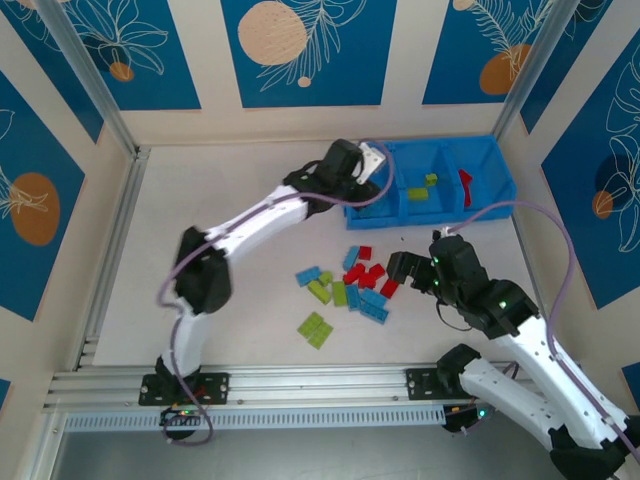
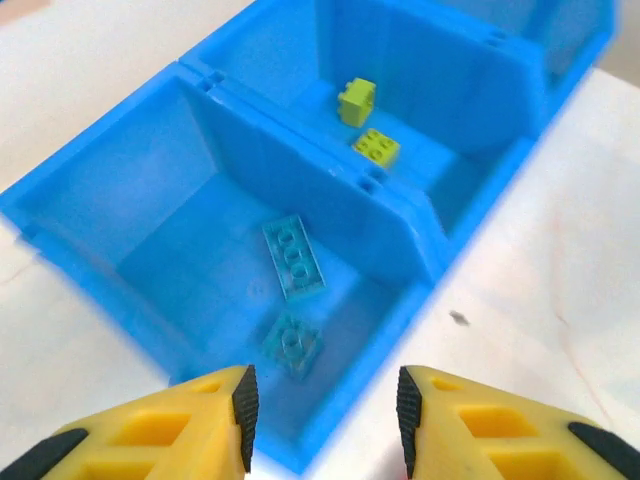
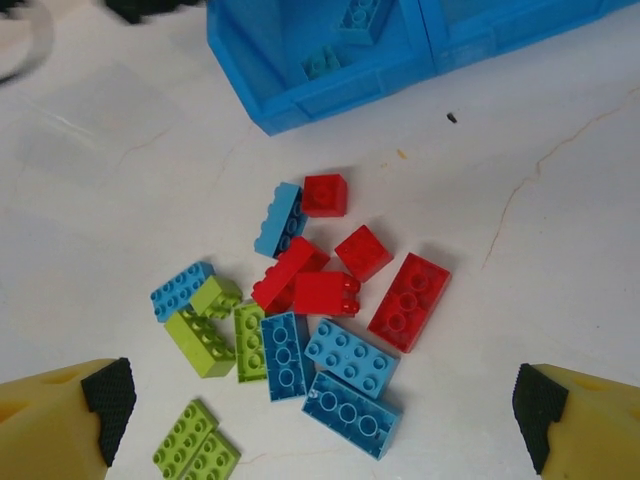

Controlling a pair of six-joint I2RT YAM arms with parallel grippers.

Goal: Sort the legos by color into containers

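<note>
**Jaw state.** The left gripper (image 2: 322,400) has its jaws parted, with nothing between the pads. It hangs high above the left compartment (image 2: 160,210) of the blue bin tray (image 1: 480,160). The right gripper (image 3: 322,410) has its jaws spread wide and holds nothing. It hovers over the pile (image 3: 320,300) of unsorted legos on the table (image 3: 560,220), just in front of the tray.

**Sorted so far.** Two light blue bricks (image 2: 293,257) lie on the floor of the left compartment. Two lime green bricks (image 2: 376,147) lie in the middle compartment (image 2: 440,80). In the top view, one red brick (image 1: 465,188) stands in the right compartment.

**Left to sort.** Red, light blue and lime green pieces lie packed together in the pile, many of them touching. Two lime green bricks lie apart from it, nearer the arm bases.

**Hazards.**
1. Mixed pick. With the jaws this wide, closing on the packed centre is likely to trap two pieces of different colours. Target a piece at the pile's edge.
2. Scatter. A red bar (image 3: 290,272) appears to rest partly against its neighbours. A finger descending onto it may tip it or push other bricks away.
3. Tray shift. The left gripper is high above the tray. A downward move may catch the rim and push the tray, which shows no fixing.
4. Arm conflict. Both arms work near the tray front, so a delivery by the right arm may meet the left wrist.
</note>
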